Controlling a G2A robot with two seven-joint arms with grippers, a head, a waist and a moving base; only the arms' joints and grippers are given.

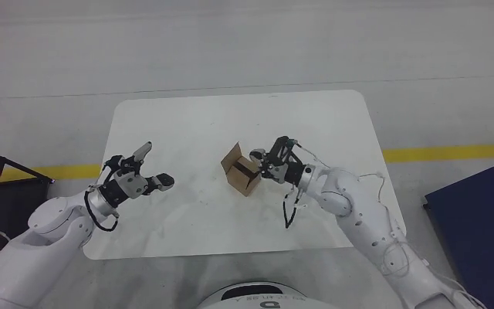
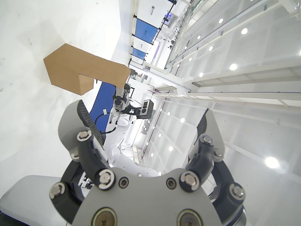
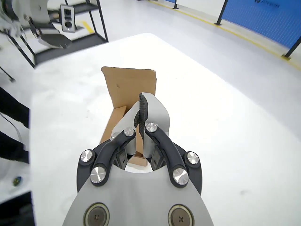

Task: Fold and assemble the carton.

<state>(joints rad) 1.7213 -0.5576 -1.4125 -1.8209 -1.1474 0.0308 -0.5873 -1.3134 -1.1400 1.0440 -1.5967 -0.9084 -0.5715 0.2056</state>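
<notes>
**White surface, a half-made carton, and only one claw near it**

White surface (image 1: 324, 116) carries the carton (image 1: 241, 170) near its middle. The carton is open at the top, and one flap stands upright on the side away from my right arm.

My right claw (image 1: 261, 158) sits at the carton's near wall with its fingers drawn together. I cannot tell whether any cardboard is caught between the pads. My left claw (image 1: 157, 164) is well apart from the carton, spread wide and holding nothing.

I judge the main risk to be sliding. The carton looks light and nothing braces its far side, so a push from my right claw alone could skate it along or tip it over. Pressing with closed fingers could also crease the wall instead of folding a flap along its score.
</notes>
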